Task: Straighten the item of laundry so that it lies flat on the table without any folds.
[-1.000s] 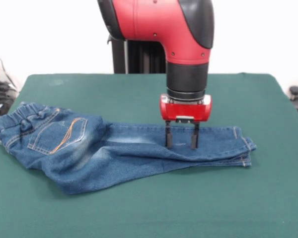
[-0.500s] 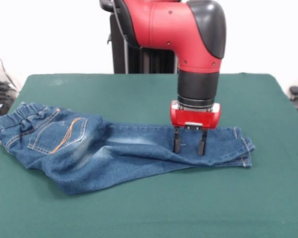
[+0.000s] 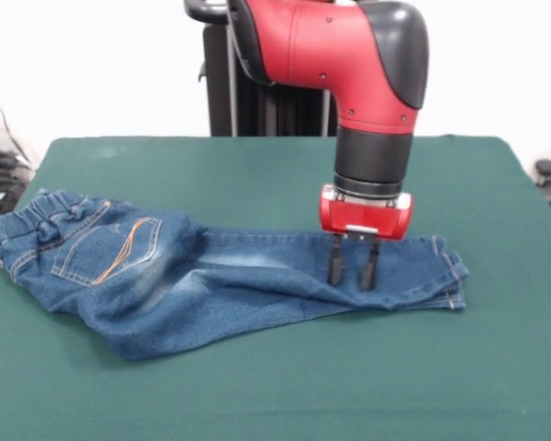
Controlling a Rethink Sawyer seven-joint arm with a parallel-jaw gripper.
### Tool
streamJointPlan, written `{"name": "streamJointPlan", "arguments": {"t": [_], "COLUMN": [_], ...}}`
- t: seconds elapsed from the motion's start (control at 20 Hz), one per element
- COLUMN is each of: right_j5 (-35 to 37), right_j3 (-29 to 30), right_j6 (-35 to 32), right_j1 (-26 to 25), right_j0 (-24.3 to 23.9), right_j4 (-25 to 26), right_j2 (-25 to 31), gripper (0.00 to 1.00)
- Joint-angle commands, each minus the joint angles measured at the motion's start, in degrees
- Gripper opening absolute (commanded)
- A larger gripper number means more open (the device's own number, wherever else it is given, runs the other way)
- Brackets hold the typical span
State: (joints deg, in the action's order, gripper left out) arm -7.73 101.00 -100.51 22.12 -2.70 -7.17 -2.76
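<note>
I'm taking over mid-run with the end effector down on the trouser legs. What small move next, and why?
Probably close and pinch the top denim layer. The end effector stands on the jeans near the cuffs with its fingers slightly apart, and the legs lie overlapped with a fold on the green table. A grip would let you drag the upper leg off.

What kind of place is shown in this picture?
Probably a robot test lab, not a home: a red robot arm with a claw works over small jeans on a green felt table, before a plain white wall.
</note>
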Motion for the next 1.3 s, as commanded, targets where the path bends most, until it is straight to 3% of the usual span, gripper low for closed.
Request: {"name": "streamJointPlan", "arguments": {"t": [0.05, 0.6, 1.3], "right_j5": [-3.2, -5.6, -2.4], "right_j3": [2.9, 3.3, 2.8], "right_j6": [-18.1, -22.1, -28.2], "right_j1": [-6.9, -7.7, -6.4], "right_j0": [3.1, 5.6, 16.5], "right_j4": [-7.0, -15.6, -35.5], "right_j2": [3.3, 6.8, 5.7], "gripper": [0.0, 0.0, 0.0]}}
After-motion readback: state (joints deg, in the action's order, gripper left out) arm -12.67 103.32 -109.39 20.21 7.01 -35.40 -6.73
